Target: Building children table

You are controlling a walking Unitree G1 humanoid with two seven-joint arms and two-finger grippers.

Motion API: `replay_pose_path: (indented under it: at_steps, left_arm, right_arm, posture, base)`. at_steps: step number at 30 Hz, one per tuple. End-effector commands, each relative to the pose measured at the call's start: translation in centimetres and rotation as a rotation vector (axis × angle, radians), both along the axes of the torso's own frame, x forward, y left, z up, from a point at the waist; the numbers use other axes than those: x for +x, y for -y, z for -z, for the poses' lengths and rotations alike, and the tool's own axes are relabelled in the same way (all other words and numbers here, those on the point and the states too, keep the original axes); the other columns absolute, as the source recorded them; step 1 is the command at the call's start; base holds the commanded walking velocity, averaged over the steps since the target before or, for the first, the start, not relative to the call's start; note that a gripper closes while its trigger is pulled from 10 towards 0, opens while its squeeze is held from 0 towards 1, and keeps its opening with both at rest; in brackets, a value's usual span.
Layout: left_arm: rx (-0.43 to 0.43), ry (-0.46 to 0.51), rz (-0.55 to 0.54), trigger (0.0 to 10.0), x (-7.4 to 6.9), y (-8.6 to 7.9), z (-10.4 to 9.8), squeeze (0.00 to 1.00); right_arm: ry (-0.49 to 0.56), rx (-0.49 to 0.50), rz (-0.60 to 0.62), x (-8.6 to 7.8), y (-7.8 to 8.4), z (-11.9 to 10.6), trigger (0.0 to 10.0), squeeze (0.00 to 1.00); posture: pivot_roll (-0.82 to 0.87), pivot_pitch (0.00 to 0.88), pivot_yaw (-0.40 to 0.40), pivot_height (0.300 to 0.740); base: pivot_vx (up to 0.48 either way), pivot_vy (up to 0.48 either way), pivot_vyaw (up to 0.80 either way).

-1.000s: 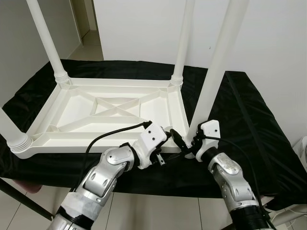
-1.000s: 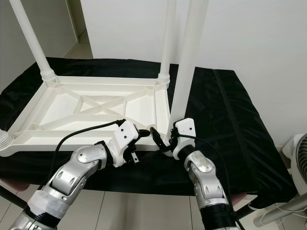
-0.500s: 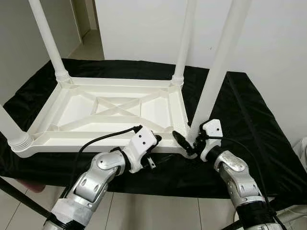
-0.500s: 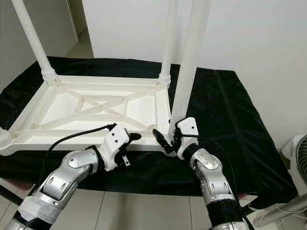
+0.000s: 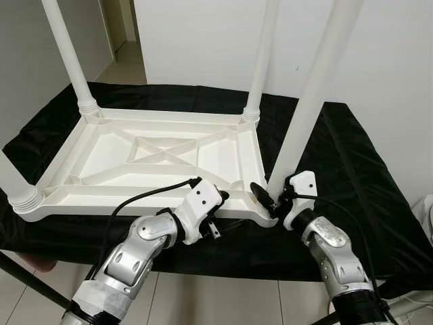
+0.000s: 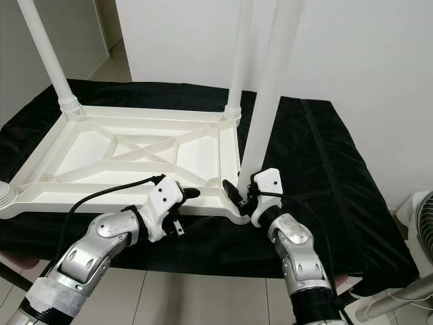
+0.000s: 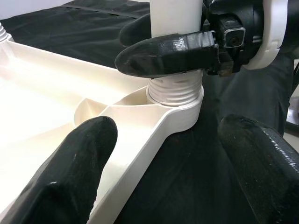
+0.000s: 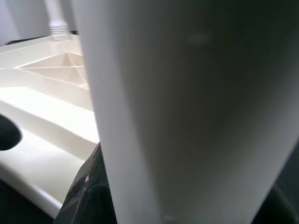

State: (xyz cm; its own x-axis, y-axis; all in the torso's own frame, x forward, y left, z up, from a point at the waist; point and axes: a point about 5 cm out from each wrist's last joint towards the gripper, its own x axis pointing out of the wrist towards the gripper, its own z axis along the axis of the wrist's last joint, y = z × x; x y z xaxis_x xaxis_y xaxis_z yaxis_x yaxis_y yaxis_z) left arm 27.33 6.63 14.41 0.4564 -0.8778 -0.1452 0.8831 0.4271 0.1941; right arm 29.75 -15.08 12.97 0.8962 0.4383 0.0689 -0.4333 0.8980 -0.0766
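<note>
Clamping around the base of the near-right table leg, our right gripper is grasping it just above the threaded collar, one black finger lying across the front of the post where it is meeting the corner socket of the white tabletop. Our left gripper is hovering just beside the tabletop's near edge with its two fingers spread apart and holding nothing; through its wrist view we are looking between those fingers straight at the socket. The leg is standing close to upright, with a few threads showing above the socket rim, so we are judging it seated but perhaps not fully screwed down. Moving outward, the tabletop is lying upside down on a black cloth covering the work surface, ribs facing up. Two far legs are standing in their corners, and a fourth is rising from the near-left corner. By our reckoning, all four legs are in place and we are finishing the last one; what is remaining looks like tightening this leg and turning the table onto its feet.
</note>
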Motion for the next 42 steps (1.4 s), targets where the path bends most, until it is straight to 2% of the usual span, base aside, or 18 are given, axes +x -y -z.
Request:
replay_pose_path:
  at_steps: [1,8,10,11,13,14,21,28,29,33,35,36,42]
  left_arm:
    - [0.001,0.003,0.044,10.0,-0.5,0.1,0.0,0.0]
    - [0.002,0.001,0.043,10.0,-0.6,0.1,0.0,0.0]
    - [-0.001,0.0,0.041,10.0,-0.6,0.1,0.0,0.0]
    - [-0.001,0.0,0.041,10.0,-0.6,0.1,0.0,0.0]
    - [-0.002,0.0,0.042,10.0,-0.6,0.2,0.0,0.0]
    - [-0.003,0.0,0.042,10.0,-0.6,0.2,-0.1,0.0]
    - [-0.004,-0.001,0.043,10.0,-0.6,0.2,-0.2,0.0]
    - [-0.008,-0.004,0.043,10.0,-0.6,0.3,-0.2,0.0]
    - [-0.009,-0.006,0.042,10.0,-0.5,0.4,-0.1,0.0]
    - [-0.012,-0.007,0.045,10.0,-0.6,0.6,-0.1,0.0]
    - [-0.014,-0.007,0.049,10.0,-0.6,0.7,-0.1,0.0]
    - [-0.013,-0.006,0.049,10.0,-0.6,0.7,-0.1,0.0]
    - [-0.011,0.0,0.052,10.0,-0.5,0.7,-0.2,0.0]
  right_arm:
    - [-0.048,-0.014,0.136,-0.5,0.2,1.2,10.0,0.0]
    - [-0.058,0.031,0.206,-0.9,-0.6,1.4,10.0,0.0]
    - [-0.092,0.085,0.407,-1.4,-1.3,1.8,10.0,0.0]
    - [-0.092,0.085,0.407,-1.4,-1.3,1.8,10.0,0.0]
    - [-0.13,0.094,0.551,-1.9,-1.6,2.4,10.0,0.0]
    - [-0.147,0.1,0.582,-2.1,-1.8,2.7,10.0,0.0]
    - [-0.16,0.143,0.605,-2.3,-2.2,2.4,10.0,0.0]
    - [-0.137,0.118,0.606,-2.4,-2.2,2.1,10.0,0.0]
    - [-0.131,0.128,0.604,-2.4,-2.3,2.0,10.0,1.0]
    - [-0.106,0.146,0.585,-2.4,-2.3,1.5,10.0,1.0]
    - [-0.081,0.153,0.528,-2.2,-2.4,1.0,10.0,1.0]
    - [-0.072,0.15,0.475,-2.2,-2.5,0.8,10.0,0.0]
    - [-0.053,0.147,0.342,-2.0,-2.4,0.4,10.0,0.0]
  posture:
    - [-0.09,0.0,-0.029,0.74]
    - [-0.09,0.0,-0.031,0.74]
    - [-0.09,0.0,-0.032,0.74]
    - [-0.09,0.0,-0.032,0.74]
    - [-0.09,0.0,-0.031,0.74]
    - [-0.09,0.0,-0.03,0.74]
    - [-0.1,0.0,-0.024,0.74]
    - [-0.1,0.0,-0.025,0.74]
    - [-0.11,0.0,-0.025,0.74]
    - [-0.11,0.0,-0.026,0.74]
    - [-0.1,0.0,-0.024,0.74]
    - [-0.1,0.0,-0.021,0.74]
    - [-0.1,0.0,-0.021,0.74]
  base:
    - [0.0,0.0,0.0]
    - [0.0,0.0,0.0]
    - [0.0,0.0,0.0]
    - [0.0,0.0,0.0]
    - [0.0,0.0,0.0]
    - [0.0,0.0,0.0]
    - [0.0,0.0,0.0]
    - [0.0,0.0,0.0]
    - [0.0,0.0,0.0]
    - [0.0,0.0,0.0]
    - [0.0,0.0,0.0]
    - [0.0,0.0,0.0]
    - [0.0,0.0,0.0]
